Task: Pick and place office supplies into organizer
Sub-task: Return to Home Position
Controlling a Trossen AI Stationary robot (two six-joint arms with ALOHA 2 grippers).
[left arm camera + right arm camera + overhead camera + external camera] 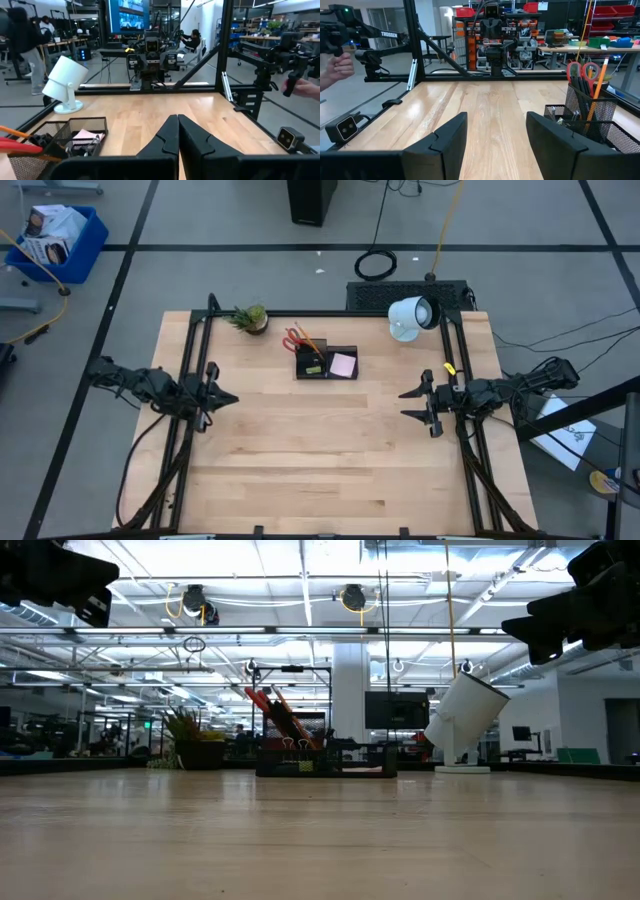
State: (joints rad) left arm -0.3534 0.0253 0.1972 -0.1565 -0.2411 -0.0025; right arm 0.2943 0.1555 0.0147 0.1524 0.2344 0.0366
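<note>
Status: the job appears complete. The table point(320, 465) shows no loose supplies. The organizer point(600, 115) stands at the far edge, ahead of both sets of jaws and well apart from each.

- The cup section holds the red-handled scissors point(292, 337) and an orange pencil point(603, 75), both upright and leaning.
- The pink sticky-note pad point(343, 364) lies in the lower tray.

Left gripper point(222, 396): raised at its own side of the table, jaws pressed together, nothing held.

Right gripper point(408, 404): raised opposite it, jaws spread, nothing between them.

Surroundings: the white lamp point(410, 317) is ahead of the right jaws and the potted plant point(251, 317) ahead of the left. Both stand beside the organizer without touching it.

A person's hand point(335, 67) shows outside the frame. Nothing lies between the two grippers.
</note>
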